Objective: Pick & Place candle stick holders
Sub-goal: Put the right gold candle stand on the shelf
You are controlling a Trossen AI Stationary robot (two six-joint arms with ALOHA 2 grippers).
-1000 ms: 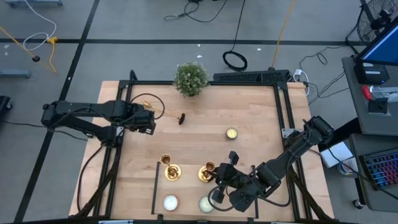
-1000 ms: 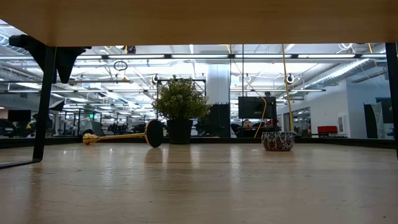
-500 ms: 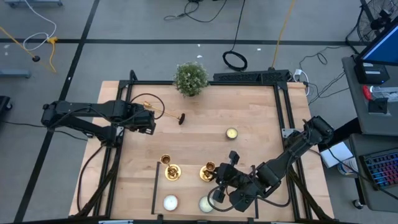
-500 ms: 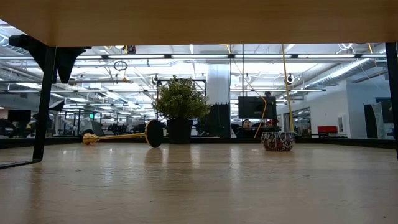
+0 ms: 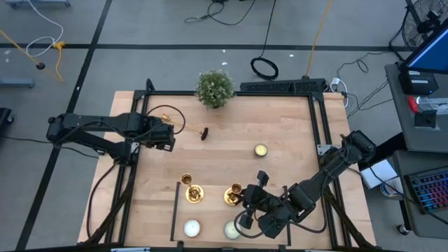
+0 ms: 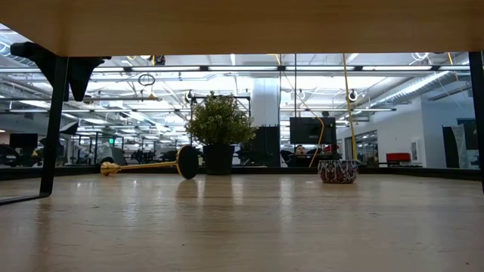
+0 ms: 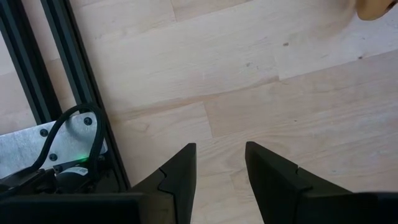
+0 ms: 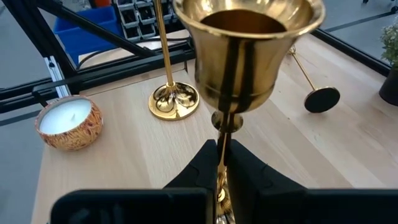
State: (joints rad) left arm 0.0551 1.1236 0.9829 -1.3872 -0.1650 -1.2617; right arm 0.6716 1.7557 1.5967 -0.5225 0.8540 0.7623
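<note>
Wooden bench [image 5: 280, 126], framed in black. Right claw [image 8: 222, 163] clamped on the stem of an upright candle stick holder [image 8: 249, 43] near the front edge; a second holder [image 5: 189, 189] stands beside; a third holder [image 5: 189, 130] lies toppled near the left claw [image 7: 219, 168], parted, empty. Judged two placed, one left.

The floor [image 5: 140, 28] around the table was grey, crossed by dark lines and strewn with cables [image 5: 264, 67]. A blue bin [image 8: 109, 28] stood beside the frame. Beyond the table edge, a large hall showed rows of ceiling strip lights [image 6: 227, 69], a white column [image 6: 265, 102] and a dark monitor [image 6: 312, 130].
</note>
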